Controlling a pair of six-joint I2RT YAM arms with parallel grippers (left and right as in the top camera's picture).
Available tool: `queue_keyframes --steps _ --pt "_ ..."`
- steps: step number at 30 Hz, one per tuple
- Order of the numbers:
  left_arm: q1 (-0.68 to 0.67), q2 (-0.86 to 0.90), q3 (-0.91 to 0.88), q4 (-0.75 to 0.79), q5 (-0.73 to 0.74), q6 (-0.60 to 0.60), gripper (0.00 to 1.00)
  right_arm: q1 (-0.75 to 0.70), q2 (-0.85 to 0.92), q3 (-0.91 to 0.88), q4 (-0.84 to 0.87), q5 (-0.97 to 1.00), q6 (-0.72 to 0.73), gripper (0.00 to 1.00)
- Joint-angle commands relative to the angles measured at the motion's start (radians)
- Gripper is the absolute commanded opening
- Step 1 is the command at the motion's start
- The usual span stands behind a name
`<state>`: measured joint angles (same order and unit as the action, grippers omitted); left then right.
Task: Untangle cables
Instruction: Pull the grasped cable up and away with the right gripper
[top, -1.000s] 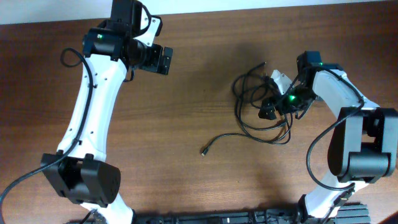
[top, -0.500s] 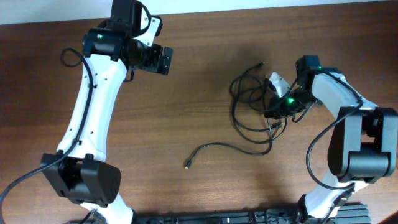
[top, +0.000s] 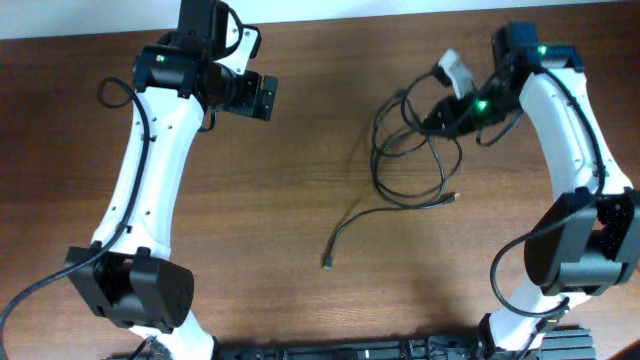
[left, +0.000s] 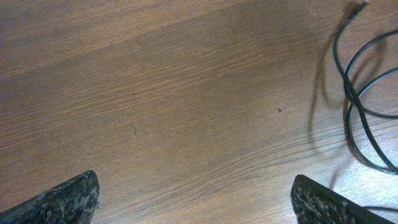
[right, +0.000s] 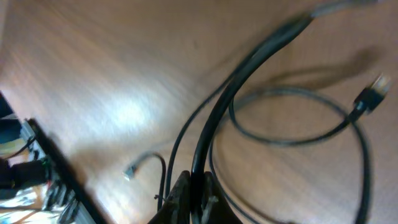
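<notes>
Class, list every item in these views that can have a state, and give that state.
left tool: open, empty, above the wooden table
right tool: shut on the cables
cables: tangled in loops, partly held up off the table
loose plug end: lying free on the table

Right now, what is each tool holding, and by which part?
The right tool pinches the cables mid-strand; the left tool holds nothing.

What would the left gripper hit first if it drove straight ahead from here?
Probably bare table: in its wrist view the left gripper is open with only wood ahead. The cables sit off at the right edge, outside that line, though depth is unclear.
</notes>
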<state>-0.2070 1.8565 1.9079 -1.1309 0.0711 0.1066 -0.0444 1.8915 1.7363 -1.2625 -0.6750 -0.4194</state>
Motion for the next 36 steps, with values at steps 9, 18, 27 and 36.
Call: queue_keyframes --steps 9,18,27,36 --pt "0.000 -0.032 0.004 -0.001 0.011 -0.016 0.99 0.097 -0.045 0.142 0.006 -0.026 -0.014 0.04" --pt "0.000 -0.032 0.004 -0.001 0.011 -0.016 0.99 0.096 -0.047 0.232 0.028 -0.269 -0.014 0.04" --pt "0.000 -0.032 0.004 -0.001 0.011 -0.016 0.99 0.094 -0.047 0.554 0.153 -0.299 0.200 0.04" --pt "0.000 -0.032 0.004 -0.001 0.011 -0.016 0.99 0.093 -0.047 0.742 0.235 -0.140 0.377 0.04"
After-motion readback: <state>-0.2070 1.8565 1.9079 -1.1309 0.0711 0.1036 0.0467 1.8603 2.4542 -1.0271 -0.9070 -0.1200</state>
